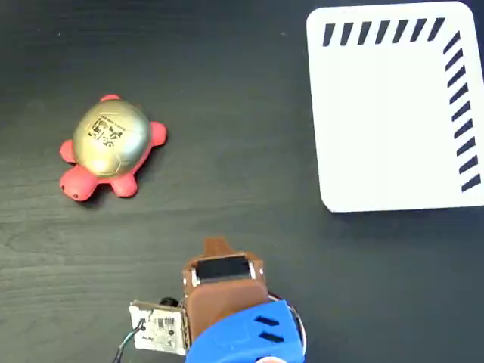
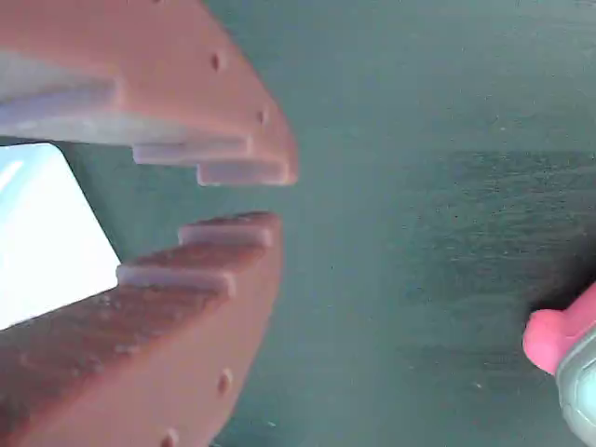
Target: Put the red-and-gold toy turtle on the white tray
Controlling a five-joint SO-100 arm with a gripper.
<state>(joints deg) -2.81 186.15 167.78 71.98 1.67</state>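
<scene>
The red-and-gold toy turtle [image 1: 112, 147] sits upright on the dark table at the left of the fixed view, its gold shell with the black mark facing up. In the wrist view only a coral leg and a bit of shell of the turtle [image 2: 562, 343] show at the right edge. The white tray [image 1: 386, 113], with black stripes along its top and right edges, lies flat at the upper right with nothing on it; a corner of the tray [image 2: 37, 233] shows behind the fingers. My gripper [image 1: 215, 244] [image 2: 275, 197] is at the bottom centre, apart from both, its brown jaws nearly together and holding nothing.
The dark wood-grain table [image 1: 227, 91] stretches between the turtle and the tray. The arm's blue body [image 1: 246, 336] and a small circuit board with wires [image 1: 159, 327] are at the bottom edge.
</scene>
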